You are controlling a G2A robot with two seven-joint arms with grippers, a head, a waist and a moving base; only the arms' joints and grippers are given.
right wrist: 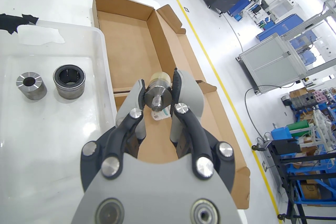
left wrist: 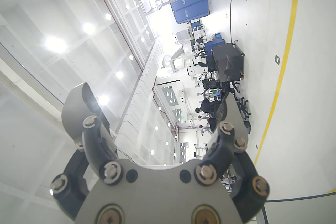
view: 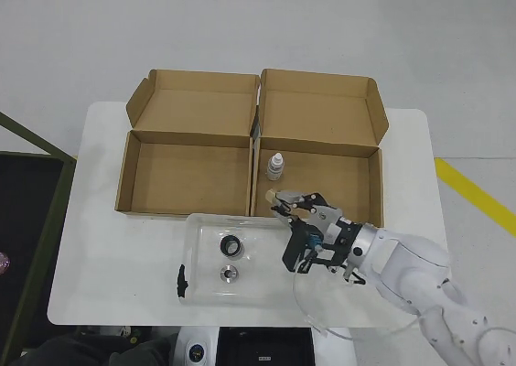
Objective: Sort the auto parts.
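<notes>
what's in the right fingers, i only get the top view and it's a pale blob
Observer: The right gripper is shut on a metal stud, threaded end toward the wrist, pale cap at the far end.
Operator: and the left one
Observer: The left gripper faces the hall ceiling, fingers open, nothing between them.
Operator: the two unsorted parts
Observer: A steel cylinder with a narrow bore and slotted face; a bearing sleeve with a wide bore.
</notes>
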